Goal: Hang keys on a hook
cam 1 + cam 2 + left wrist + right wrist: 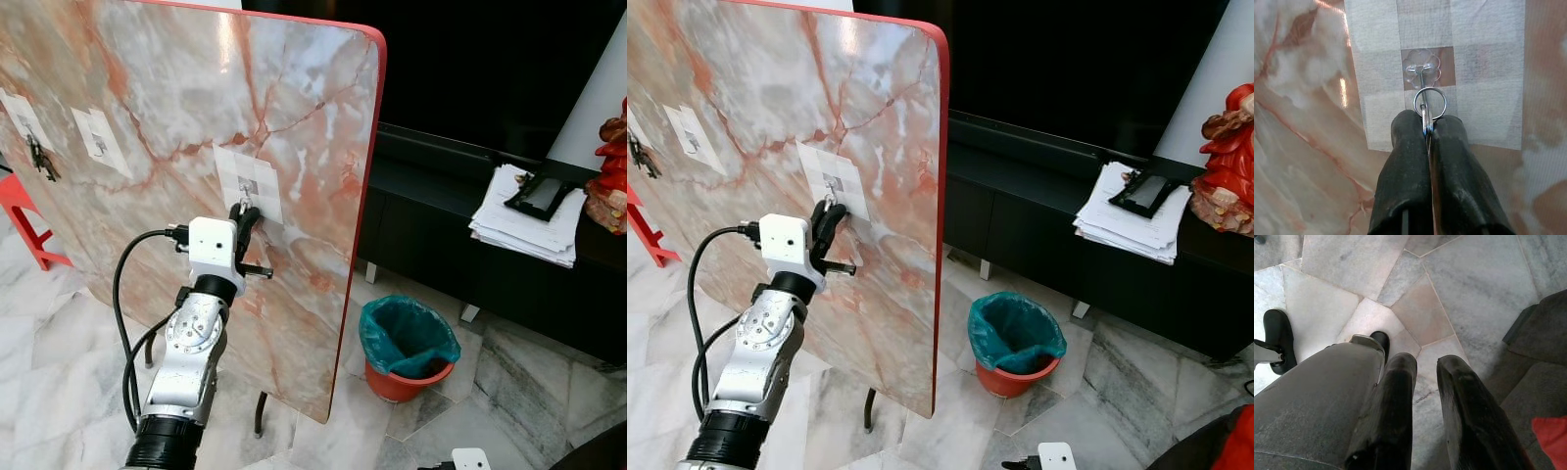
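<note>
The key ring (1429,103) is being pinched edge-on at the tip of my left gripper (1428,128), its upper arc lying against the clear adhesive hook (1421,73) on the pale patch (249,183) stuck to the upright marble board (176,108); whether the ring is actually sitting over the hook's wire I cannot tell; the jaws are pressing together on the ring's lower edge. I am judging the risk as follows: if I am releasing while the ring is merely lying in front of the wire, the keys are dropping to the floor; pushing harder is likely straining the stuck-on hook or rocking the board. My left arm is reaching up and forward, wrist bent toward the board, fingers pointing at the patch; my right gripper (1425,367) is hanging idle above the tiled floor (1474,293), its fingers standing apart and holding nothing.
</note>
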Available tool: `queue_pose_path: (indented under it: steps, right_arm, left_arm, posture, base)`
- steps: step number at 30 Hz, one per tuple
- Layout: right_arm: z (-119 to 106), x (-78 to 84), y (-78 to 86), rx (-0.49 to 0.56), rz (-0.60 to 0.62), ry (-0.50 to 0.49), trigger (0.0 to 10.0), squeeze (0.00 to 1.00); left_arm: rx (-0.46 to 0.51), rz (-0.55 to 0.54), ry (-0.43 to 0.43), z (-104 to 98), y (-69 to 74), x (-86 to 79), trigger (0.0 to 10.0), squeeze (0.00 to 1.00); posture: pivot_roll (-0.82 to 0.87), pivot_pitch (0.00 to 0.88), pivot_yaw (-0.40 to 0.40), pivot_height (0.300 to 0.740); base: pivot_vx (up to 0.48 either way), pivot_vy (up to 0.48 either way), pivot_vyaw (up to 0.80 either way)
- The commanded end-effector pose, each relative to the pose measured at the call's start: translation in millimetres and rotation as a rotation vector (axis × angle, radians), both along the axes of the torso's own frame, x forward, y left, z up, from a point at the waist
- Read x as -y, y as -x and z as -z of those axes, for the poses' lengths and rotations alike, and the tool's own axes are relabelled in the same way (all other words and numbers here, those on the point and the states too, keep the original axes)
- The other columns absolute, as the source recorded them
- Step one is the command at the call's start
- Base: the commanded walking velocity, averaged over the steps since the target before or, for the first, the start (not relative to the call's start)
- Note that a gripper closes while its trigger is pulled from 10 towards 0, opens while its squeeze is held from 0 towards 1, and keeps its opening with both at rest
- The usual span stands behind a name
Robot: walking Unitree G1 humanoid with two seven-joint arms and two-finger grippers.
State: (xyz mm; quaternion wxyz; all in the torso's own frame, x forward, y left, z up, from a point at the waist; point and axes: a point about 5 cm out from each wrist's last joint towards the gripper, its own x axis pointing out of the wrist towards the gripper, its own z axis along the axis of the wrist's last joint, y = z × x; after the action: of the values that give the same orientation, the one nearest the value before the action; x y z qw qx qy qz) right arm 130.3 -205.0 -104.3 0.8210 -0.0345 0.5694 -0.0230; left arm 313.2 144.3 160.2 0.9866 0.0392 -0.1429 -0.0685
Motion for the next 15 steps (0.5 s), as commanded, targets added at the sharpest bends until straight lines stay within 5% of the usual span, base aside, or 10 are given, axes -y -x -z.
queue_pose_path:
  steps: [1, 15]
  right_arm:
    - [-0.2, -0.6, -0.9, -0.002, -0.005, -0.001, 10.0, 0.0]
    - [0.0, -0.7, -0.3, -0.004, -0.005, -0.004, 10.0, 0.0]
  left_arm:
    - [0.006, -0.003, -0.001, -2.5, -3.1, 0.6, 10.0, 0.0]
    - [-0.013, -0.019, 0.015, -0.4, -4.5, -0.5, 10.0, 0.0]
  posture:
    - [-0.01, 0.0, -0.016, 0.74]
    - [-0.01, 0.0, -0.017, 0.74]
  base:
    - [0.0, 0.0, 0.0]
    - [0.0, 0.0, 0.0]
